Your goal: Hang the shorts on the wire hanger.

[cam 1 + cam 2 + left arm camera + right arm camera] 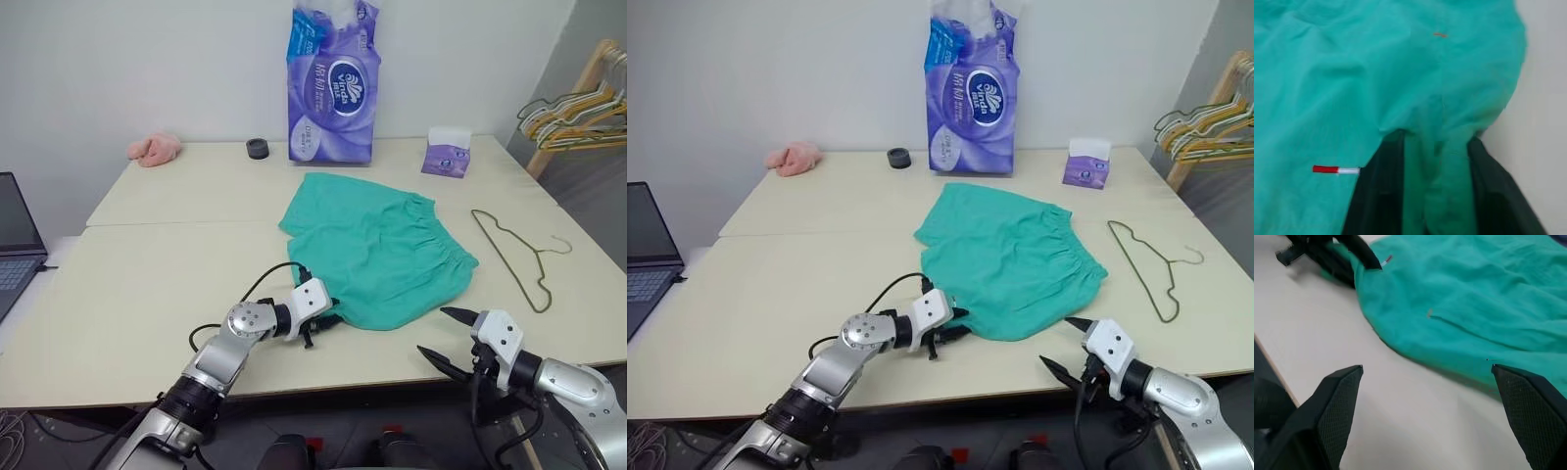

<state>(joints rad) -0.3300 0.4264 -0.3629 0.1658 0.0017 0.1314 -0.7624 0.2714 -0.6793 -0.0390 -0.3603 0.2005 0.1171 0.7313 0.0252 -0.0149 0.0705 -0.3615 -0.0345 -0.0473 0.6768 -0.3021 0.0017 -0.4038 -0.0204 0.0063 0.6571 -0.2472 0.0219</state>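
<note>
The teal-green shorts [377, 240] lie flat in the middle of the cream table [147, 284], waistband toward the right. My left gripper [328, 315] is at their near hem, and in the left wrist view its two black fingers [1381, 186] are closing on a bunched fold of the cloth. A small red and white tag [1334, 170] sits beside that fold. The thin olive wire hanger [509, 255] lies flat on the table to the right of the shorts. My right gripper [431, 331] hovers open over the table's front edge, just short of the shorts, with nothing between its fingers.
A tall purple tissue pack [331, 88] stands at the back, with a small black roll [258, 147] and a pink cloth lump [154, 149] to its left. A small purple box [446, 152] sits back right. Bunched hangers [578, 113] hang on a wooden rack far right; a laptop [15, 245] is at left.
</note>
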